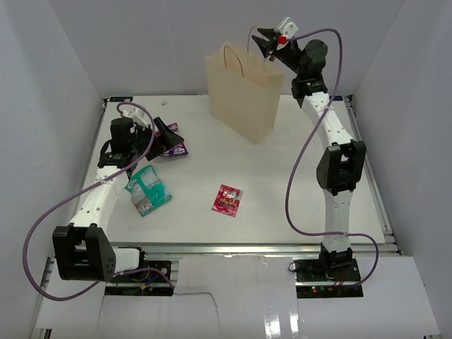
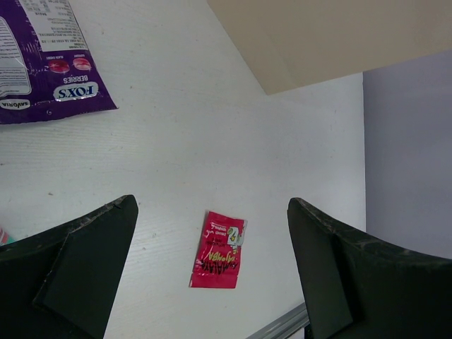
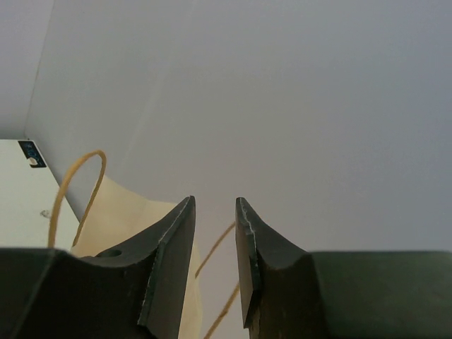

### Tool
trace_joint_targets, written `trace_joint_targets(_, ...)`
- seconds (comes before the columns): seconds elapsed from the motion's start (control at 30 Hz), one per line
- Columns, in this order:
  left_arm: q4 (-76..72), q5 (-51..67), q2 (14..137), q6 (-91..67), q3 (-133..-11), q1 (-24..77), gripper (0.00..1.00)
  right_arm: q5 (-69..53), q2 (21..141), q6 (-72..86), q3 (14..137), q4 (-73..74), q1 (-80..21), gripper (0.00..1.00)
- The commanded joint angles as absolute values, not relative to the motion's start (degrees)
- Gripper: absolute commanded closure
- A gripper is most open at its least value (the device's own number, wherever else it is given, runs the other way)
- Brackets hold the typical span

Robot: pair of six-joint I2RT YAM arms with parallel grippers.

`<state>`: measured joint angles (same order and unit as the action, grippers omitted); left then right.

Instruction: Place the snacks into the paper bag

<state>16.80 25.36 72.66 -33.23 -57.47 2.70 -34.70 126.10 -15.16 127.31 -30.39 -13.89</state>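
Nearest the arm bases, the red-pink sachet [image 1: 227, 200] lay flat on the white surface [image 1: 282, 191], with the teal-and-white pack [image 1: 148, 189] well to its left. Just beyond that pack the left fingers [image 1: 169, 135] hung well above the table, spread wide and empty, beside the purple-and-white pack [image 1: 176, 150]. Farther back the paper bag [image 1: 244, 92] stood upright, handles up. Over its top edge on the right, the right fingers [image 1: 264, 41] were parted only narrowly, gripping nothing.
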Motion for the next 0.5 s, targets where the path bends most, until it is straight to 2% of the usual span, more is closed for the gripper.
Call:
trace_joint_targets(0.0, 17.5, 25.3, 72.3, -33.1, -57.8, 2.7, 0.02, -35.9, 123.8, -14.8, 128.3, -32.1, -14.1, 0.64)
trace_joint_targets(0.13, 20.6, 19.1, 73.7, -35.0, -58.8, 2.7, 0.02, -38.8, 118.6, -13.7, 128.3, -25.3, -14.1, 0.50)
trace_joint_targets(0.27, 25.1, 10.4, 75.8, -37.3, -60.4, 2.7, 0.03, -40.0, 110.5, -14.4, 124.6, -9.8, -13.6, 0.38)
trace_joint_targets(0.37, 28.0, 5.6, 78.1, -40.9, -61.2, 2.5, 0.04, -46.8, 102.1, -15.9, 115.2, 0.2, -11.6, 0.27)
trace_joint_targets(0.4, 28.1, 6.1, 79.0, -41.7, -61.1, 2.0, 0.08, -48.7, 97.8, -17.0, 112.4, 4.1, -10.9, 0.18)
trace_joint_targets(0.47, 26.3, 9.1, 82.5, -43.9, -60.3, 1.0, 0.11, -53.1, 91.8, -21.2, 102.3, 11.0, -8.7, 0.10)
